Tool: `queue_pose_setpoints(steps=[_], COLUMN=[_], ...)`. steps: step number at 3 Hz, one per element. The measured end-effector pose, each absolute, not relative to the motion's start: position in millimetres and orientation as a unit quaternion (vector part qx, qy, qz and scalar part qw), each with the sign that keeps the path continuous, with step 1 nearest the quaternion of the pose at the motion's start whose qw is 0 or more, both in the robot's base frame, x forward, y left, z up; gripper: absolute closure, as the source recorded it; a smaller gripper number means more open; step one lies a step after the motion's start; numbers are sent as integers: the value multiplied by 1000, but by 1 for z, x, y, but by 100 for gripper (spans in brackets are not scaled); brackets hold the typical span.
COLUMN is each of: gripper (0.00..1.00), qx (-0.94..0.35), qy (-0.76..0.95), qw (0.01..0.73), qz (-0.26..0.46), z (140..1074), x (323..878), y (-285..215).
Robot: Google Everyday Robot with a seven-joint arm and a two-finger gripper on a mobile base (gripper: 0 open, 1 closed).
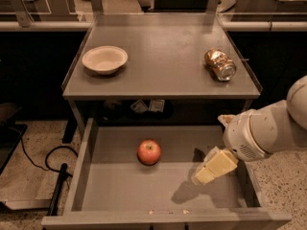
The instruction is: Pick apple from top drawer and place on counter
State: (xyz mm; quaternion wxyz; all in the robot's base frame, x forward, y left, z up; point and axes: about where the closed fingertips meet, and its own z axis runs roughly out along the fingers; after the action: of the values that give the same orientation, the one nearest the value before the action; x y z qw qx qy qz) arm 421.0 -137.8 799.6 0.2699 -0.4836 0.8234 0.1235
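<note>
So this is the reach-in part of the job. The apple (pixel 149 152) sits on the flat floor of the open drawer (pixel 144 195), roughly mid-width and toward the back, and nothing is touching it. The pincer (pixel 211 169) hangs over the right side of the drawer, near the apple but clearly apart from it, with its shadow on the floor below. Honestly I can't tell if it's released or clenched from this angle. It carries nothing, anyway.

My guess for the next move: slide left and a bit deeper, drop down, and straddle the apple before closing. After that it's a lift up and over onto the tabletop (pixel 163 56).

Stuff-wise, the apple is small, round and glossy red with a paler patch, so it may roll if nudged. The drawer is shallow grey metal with low walls, and the tabletop is the same dull grey. A shallow cream bowl (pixel 104 59) is on its left, a dented shiny gold can (pixel 220 64) lies on its right, and there's bare space between them. The arm (pixel 264 131) is smooth white plastic.
</note>
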Motion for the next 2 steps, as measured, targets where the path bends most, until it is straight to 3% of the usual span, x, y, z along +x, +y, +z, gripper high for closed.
queue_pose_setpoints(steps=[2], gripper=[0], qx=[-459], qy=[814], qw=[325], qz=[147], z=[750], x=[441], y=[-114])
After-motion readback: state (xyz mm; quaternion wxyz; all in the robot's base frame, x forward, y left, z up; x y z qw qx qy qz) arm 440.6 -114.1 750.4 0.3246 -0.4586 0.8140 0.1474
